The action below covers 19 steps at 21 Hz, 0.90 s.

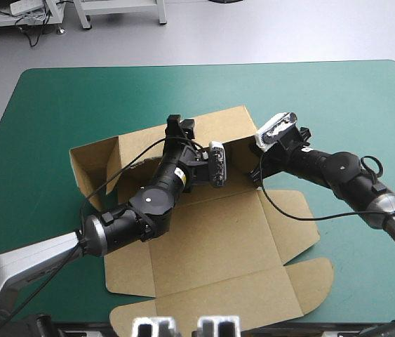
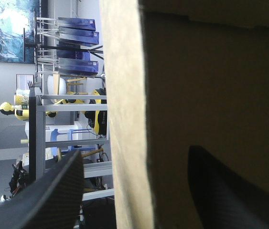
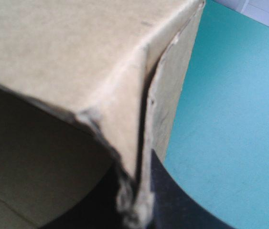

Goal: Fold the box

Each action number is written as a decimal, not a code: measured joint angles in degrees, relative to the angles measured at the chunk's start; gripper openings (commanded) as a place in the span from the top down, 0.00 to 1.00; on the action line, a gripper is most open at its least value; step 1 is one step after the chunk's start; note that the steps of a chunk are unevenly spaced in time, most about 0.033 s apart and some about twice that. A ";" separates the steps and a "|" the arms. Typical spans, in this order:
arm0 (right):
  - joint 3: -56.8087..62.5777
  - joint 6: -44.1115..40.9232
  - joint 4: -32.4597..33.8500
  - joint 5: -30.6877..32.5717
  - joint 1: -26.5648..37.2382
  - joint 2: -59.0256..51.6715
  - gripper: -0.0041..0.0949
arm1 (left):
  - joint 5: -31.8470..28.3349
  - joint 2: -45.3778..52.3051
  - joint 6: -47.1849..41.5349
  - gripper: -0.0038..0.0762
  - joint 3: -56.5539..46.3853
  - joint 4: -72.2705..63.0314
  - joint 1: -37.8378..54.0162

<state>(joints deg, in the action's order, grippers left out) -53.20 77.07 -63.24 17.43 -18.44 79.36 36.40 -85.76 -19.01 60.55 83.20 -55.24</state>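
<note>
The brown box (image 1: 211,239) sits midway on the teal-green cover (image 1: 43,105), far wall (image 1: 219,125) raised. The board is probably light, stiff and springy, best held near creases. The left gripper (image 2: 134,155) straddles that wall, fingers apart; the right gripper (image 3: 132,164) pinches its corner.

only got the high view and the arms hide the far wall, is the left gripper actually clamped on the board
observer: no, the left gripper is open. The raised wall of the box stands edge-on between its fingers.
operator: and the right one
observer: the right gripper is shut on the box at the wall's end corner, one finger inside, one outside.
operator: board ok there
observer: the board's edge at that corner looks frayed and torn.
</note>
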 measured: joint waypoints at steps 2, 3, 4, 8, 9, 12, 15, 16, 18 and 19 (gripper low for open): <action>-0.64 -2.70 2.41 -1.69 0.00 0.22 0.98 | 0.07 0.61 0.07 0.35 0.00 -0.40 -0.25; -1.02 -4.79 4.07 -3.71 0.00 0.87 0.98 | 0.11 1.20 0.01 0.35 0.00 -0.54 -0.54; -1.21 -6.59 4.80 -5.97 0.00 2.28 0.98 | 0.11 1.86 0.01 0.35 0.00 -0.59 -0.77; -3.07 -10.61 4.98 -6.35 2.15 6.45 0.98 | 1.14 2.91 0.01 0.39 0.00 -0.71 -1.37; -3.52 -10.93 4.98 -5.81 2.64 6.75 0.98 | 1.48 3.15 0.01 0.54 0.00 -0.71 -1.43; -5.78 -11.54 5.27 -1.14 6.31 7.57 0.98 | 2.66 5.11 -1.86 0.93 0.00 -0.83 -1.43; -8.68 -11.54 7.39 6.01 11.32 8.18 0.98 | 2.95 8.84 -5.51 0.93 0.00 -2.24 -1.48; -10.18 -11.60 8.53 10.20 13.11 8.30 0.98 | 3.12 10.59 -6.13 0.93 0.03 -4.19 -1.48; -13.00 -13.60 12.59 16.73 14.95 8.30 0.98 | 3.82 13.07 -5.29 0.93 0.45 -10.38 -1.04; -14.26 -15.13 15.05 19.54 15.22 8.30 0.98 | 4.03 13.68 -3.94 0.93 0.50 -13.96 -0.31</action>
<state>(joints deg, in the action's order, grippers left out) -67.45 61.94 -48.20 36.97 -3.22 87.66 40.43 -72.07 -22.95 61.05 69.25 -55.54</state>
